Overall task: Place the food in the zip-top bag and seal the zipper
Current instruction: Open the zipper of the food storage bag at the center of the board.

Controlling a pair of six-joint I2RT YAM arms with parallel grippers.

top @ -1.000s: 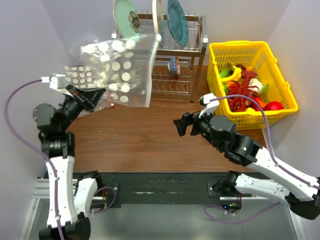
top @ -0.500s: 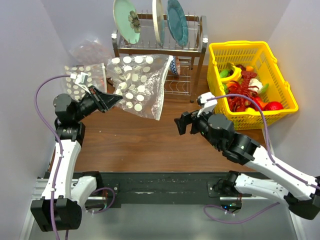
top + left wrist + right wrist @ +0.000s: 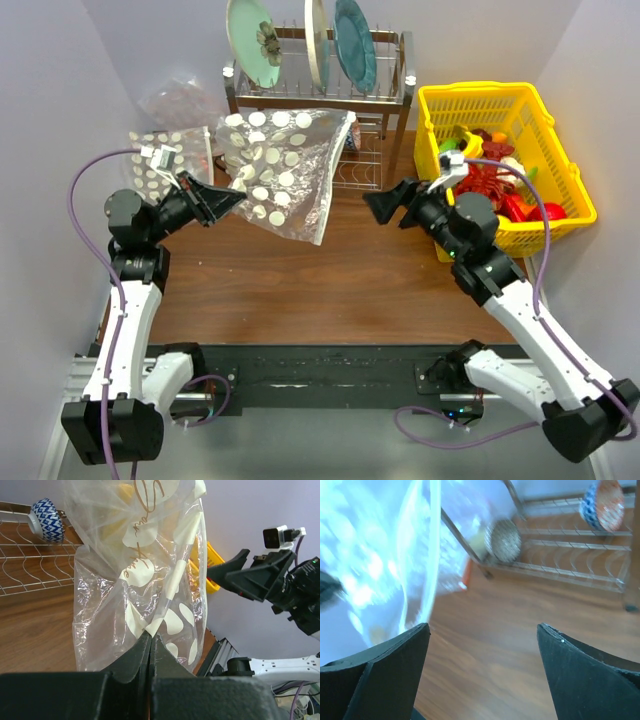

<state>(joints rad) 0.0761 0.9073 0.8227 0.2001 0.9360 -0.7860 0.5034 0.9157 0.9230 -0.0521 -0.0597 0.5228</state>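
Brown wooden tabletop (image 3: 300,280) is filling the middle of the scene, lilac walls all round. Over on the left, the left gripper (image 3: 238,193) is pinching its fingers tight together on the lower edge of the zip-top bag (image 3: 285,175), a crinkly clear pouch with white dots. The left wrist view is showing those jaws fully closed on the film (image 3: 150,641), and the bag (image 3: 140,575) is fanning up and away in front of the fingertips, held off the table. Its zipper I cannot make out in the folds. Across from it, the right gripper (image 3: 383,205) is hovering with fingers spread wide and nothing between them (image 3: 482,630), pointing towards the bag but apart from it. The food (image 3: 490,180) is sitting behind that right gripper, just beside its wrist, piled in the yellow basket (image 3: 480,92). Beyond both grippers the dish rack (image 3: 390,95) is holding upright plates, and a blue patterned bowl (image 3: 602,502) is resting on its lower shelf
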